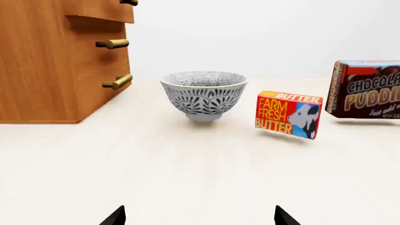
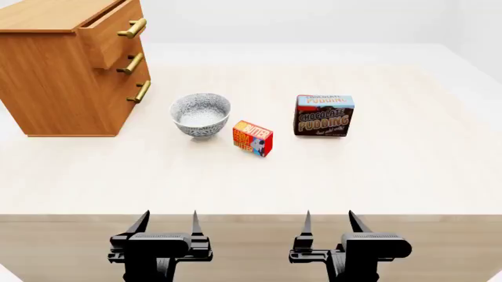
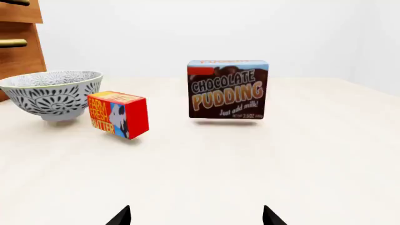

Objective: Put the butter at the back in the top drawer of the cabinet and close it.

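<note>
lying well ahead of both open claws, the butter (image 2: 253,138).

1. Bright, even, diffuse light throughout; no glare, no hot spots.
2. Only soft, faint contact shadows under the bowl (image 2: 200,114), the butter (image 2: 253,138) and the pudding box (image 2: 324,115).
3. Sharp across all three views; no blur, no visible edge distortion.
</note>
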### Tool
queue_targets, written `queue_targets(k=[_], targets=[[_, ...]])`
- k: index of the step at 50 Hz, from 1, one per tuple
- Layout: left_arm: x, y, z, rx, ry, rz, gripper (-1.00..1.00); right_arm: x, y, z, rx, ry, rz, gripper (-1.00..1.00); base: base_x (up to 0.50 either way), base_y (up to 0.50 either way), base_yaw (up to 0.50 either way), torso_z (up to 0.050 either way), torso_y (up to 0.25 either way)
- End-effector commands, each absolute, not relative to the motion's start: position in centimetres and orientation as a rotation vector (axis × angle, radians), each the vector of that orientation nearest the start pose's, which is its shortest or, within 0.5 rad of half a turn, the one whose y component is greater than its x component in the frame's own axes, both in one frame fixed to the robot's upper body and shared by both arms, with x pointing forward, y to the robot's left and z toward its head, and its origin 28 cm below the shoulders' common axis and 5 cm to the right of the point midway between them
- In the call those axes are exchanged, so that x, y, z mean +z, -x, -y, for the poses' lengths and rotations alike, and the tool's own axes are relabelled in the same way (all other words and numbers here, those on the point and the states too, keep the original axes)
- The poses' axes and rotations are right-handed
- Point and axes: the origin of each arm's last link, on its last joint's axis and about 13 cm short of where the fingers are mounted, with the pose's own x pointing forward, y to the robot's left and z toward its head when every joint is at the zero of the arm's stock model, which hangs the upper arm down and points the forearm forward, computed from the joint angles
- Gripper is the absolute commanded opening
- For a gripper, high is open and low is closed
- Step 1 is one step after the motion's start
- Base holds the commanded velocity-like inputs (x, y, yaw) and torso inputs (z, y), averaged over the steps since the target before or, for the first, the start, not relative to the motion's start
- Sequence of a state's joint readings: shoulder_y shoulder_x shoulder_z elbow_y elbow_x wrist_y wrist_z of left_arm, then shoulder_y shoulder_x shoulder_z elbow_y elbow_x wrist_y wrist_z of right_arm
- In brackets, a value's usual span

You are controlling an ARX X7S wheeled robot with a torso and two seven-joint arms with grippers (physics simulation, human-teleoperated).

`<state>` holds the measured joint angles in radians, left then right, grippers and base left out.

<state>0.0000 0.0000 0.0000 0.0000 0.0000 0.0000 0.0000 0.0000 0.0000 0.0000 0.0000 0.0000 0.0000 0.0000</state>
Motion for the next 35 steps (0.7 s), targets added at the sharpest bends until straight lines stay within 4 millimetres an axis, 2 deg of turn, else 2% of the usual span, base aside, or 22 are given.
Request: queue_targets(k=[1,10,35], targets=[[1.31,-21.03,-20.53,0.0,-0.001,0.0,1.0,1.3,-21.04,9.62,-0.001,0.001,0.001,1.0,0.0,0.0,0.0,0.0,0.0],[1.33,-20.92,-20.48,-0.001,-0.002,0.002,1.0,1.28,-21.07,9.65,0.0,-0.002,-0.002,1.0,0.0,0.01,0.0,0.0,0.0],[1.34,-20.91,-20.52,0.007,0.009,0.011,1.0,1.15,-21.19,9.63,0.002,0.003,-0.004,1.0,0.0,0.49,0.0,0.0,0.0]])
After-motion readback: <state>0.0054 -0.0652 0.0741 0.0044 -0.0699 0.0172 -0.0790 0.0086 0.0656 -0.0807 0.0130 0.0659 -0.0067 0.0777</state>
